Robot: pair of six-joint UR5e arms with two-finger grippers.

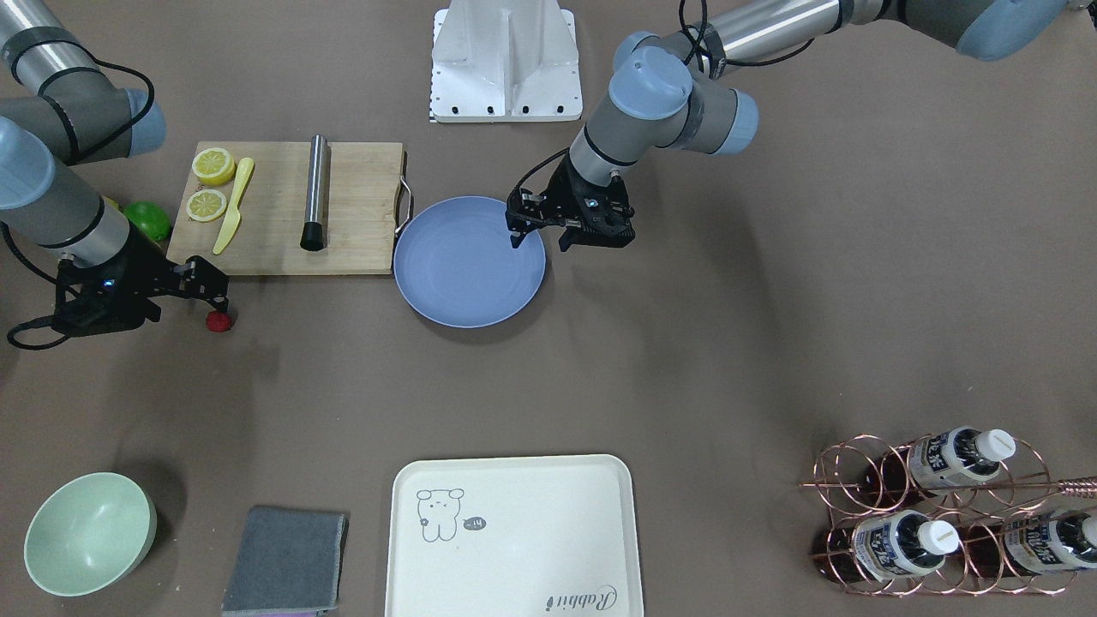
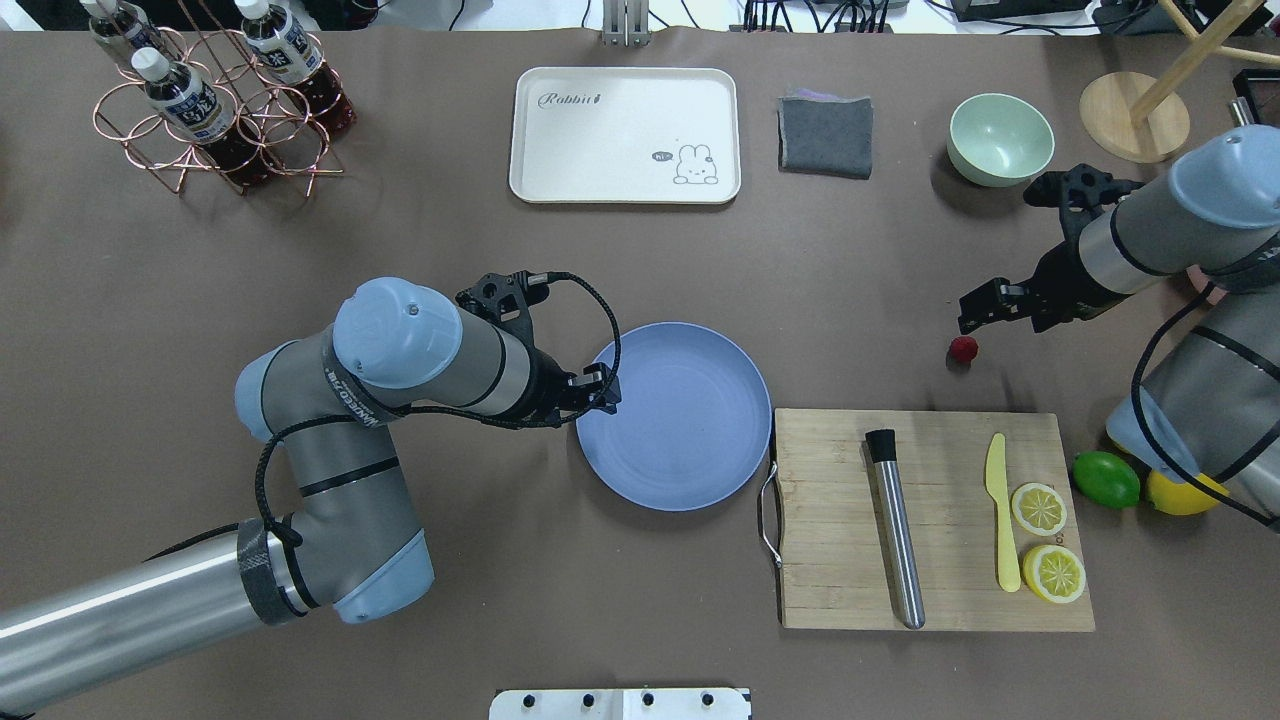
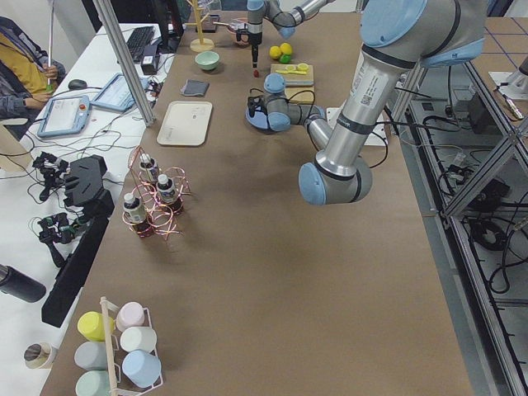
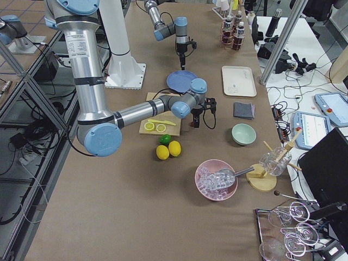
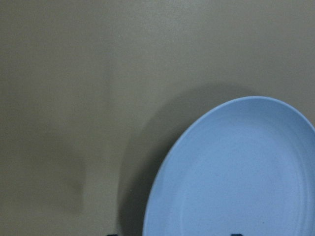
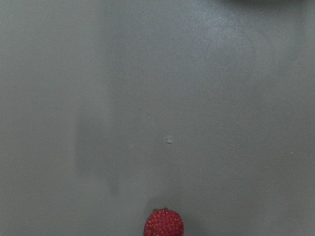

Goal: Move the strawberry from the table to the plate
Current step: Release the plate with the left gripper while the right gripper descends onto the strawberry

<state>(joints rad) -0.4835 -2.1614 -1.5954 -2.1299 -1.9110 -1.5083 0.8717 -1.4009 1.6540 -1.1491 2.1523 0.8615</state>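
While strawberry (image 1: pixel 219 321) lies on table (image 1: pixel 686 360) nr board (image 1: pixel 360 223), left tool (image 1: pixel 540 242) gapes astride plate (image 1: pixel 463 283) rim, right tool (image 1: pixel 221 302) wide open.

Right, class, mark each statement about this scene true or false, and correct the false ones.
1. The strawberry lies on the table. True.
2. The plate holds sliced fruit. False: the lemon slices lie on the cutting board.
3. The right gripper holds the strawberry. False: the strawberry lies free below its jaws.
4. The left gripper hovers at the plate's rim, jaws open. True.
5. The green bowl stands on the cutting board. False: it stands on the table.
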